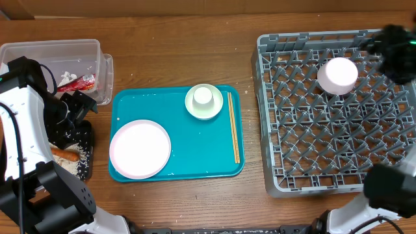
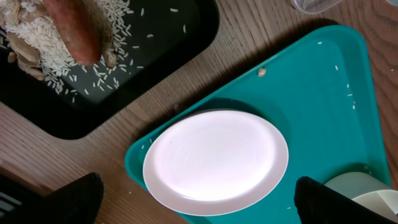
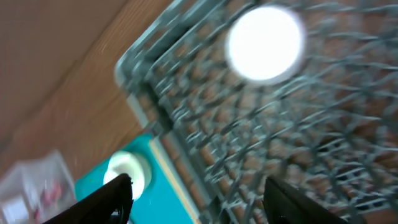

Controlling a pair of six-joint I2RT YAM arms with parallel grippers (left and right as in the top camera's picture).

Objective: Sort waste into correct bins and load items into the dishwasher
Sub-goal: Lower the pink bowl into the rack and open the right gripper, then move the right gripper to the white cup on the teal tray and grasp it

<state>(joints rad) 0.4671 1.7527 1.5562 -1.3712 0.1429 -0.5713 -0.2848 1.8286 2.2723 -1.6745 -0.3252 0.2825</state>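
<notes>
A small white round dish [image 1: 337,75] [image 3: 266,43] lies in the grey dishwasher rack [image 1: 338,162] [image 3: 205,106]. My right gripper [image 1: 393,49] [image 3: 199,190] hovers over the rack's far right corner, open and empty, its view blurred. On the teal tray [image 1: 195,159] sit a large pale plate [image 1: 140,148] [image 2: 216,162], a pale bowl [image 1: 203,103] [image 3: 127,171] with a white cup [image 1: 203,96] in it, and chopsticks [image 1: 233,127]. My left gripper [image 2: 198,190] is open near the plate's left edge. The carrot [image 2: 74,28] [image 1: 65,155] lies in the black tray [image 2: 155,56].
The clear tub [image 1: 58,52] at the back left holds a red wrapper [image 1: 81,82] and white tissue. Rice and beige bits lie around the carrot in the black tray [image 1: 84,166]. The left arm's body covers the table's left edge.
</notes>
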